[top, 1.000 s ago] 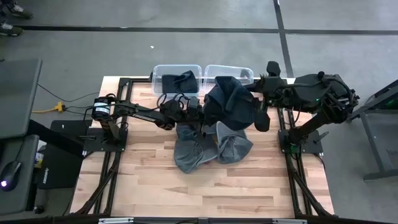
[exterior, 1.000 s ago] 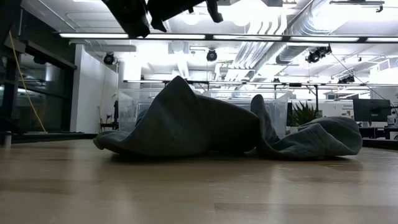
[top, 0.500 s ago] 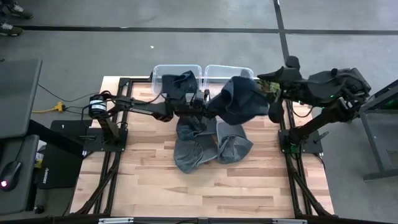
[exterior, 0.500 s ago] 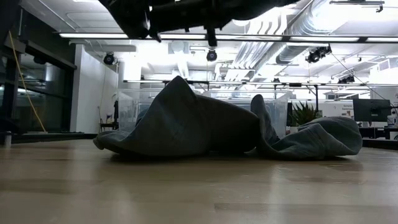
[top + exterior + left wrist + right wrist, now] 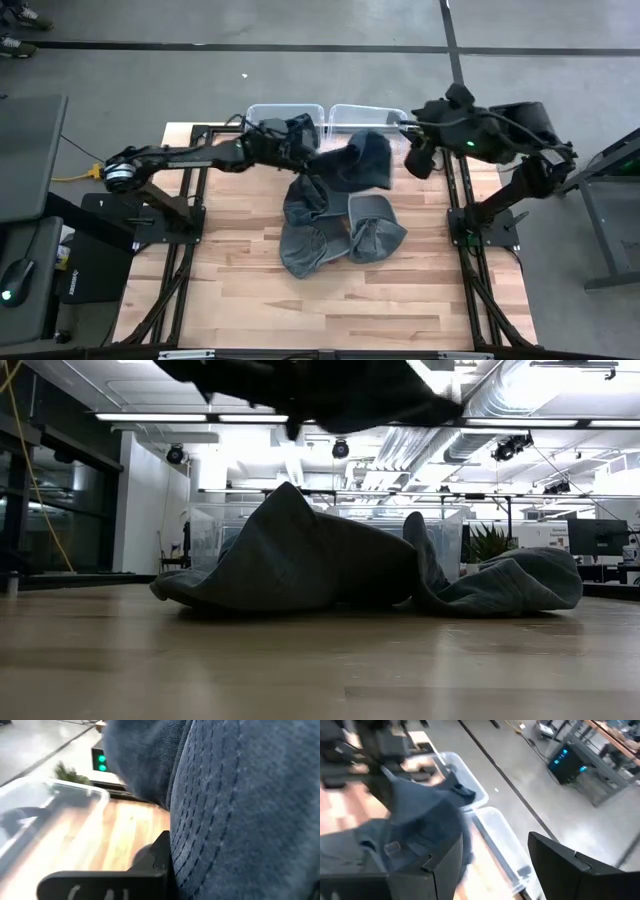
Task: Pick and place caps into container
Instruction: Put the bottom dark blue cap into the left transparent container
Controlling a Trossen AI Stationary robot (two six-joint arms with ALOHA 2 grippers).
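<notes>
- Nearest the front of the wooden bench, three caps lie slumped in a cluster, touching: limp grey-blue fabric, creased and collapsed into low mounds. In the low view they form soft folded ridges resting flat on the planks.
- Behind them, a fourth dark slate-blue cap hangs in the air. Its cloth is denim-like, with rows of visible stitching.
- The left pincer is clamped fully closed on one edge of this hanging cap, with the left arm reaching across from the bench's left side.
- The right pincer stands beside the cap's opposite edge with its two fingers spread wide; nothing is seen between them. Judged from this, it has no hold on the cap.
- At the far edge of the bench stand two clear plastic bins. The left bin already contains a dark cap; the right bin appears empty.
- Step in hand: carrying the hanging cap to a bin, with the left arm alone bearing it.
- Next move: bring the cap over a bin opening, lower it until the loose fabric clears the rim, then release. The floppy cloth may drape over the bin wall if released too high.
</notes>
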